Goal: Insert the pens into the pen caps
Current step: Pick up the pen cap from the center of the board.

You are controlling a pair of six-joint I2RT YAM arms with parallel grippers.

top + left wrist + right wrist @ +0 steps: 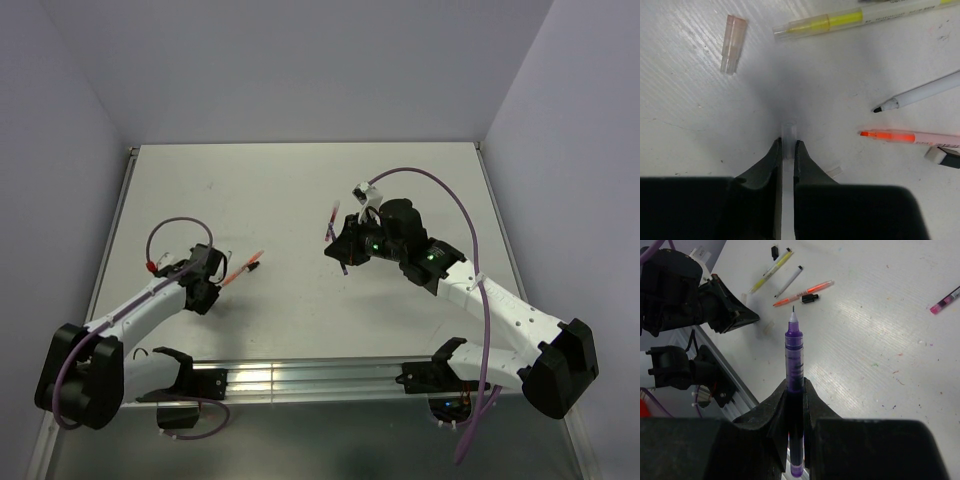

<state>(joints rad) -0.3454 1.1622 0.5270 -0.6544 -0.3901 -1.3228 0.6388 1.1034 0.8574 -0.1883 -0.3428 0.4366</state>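
Right hand [795, 385] clamps translucent purple pen [794, 340]; left hand [788, 144] pinches clear cap [789, 129].

right pincer [795, 390] gripping purple pen [794, 347] — uncapped, tip outward

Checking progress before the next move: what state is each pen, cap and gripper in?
purple pen: uncapped, gripped by right gripper
clear cap: pinched by left gripper
yellow pen: appears capped, lying
orange pen: uncapped, lying
white pen: uncapped, lying
pinkish cap: loose, lying
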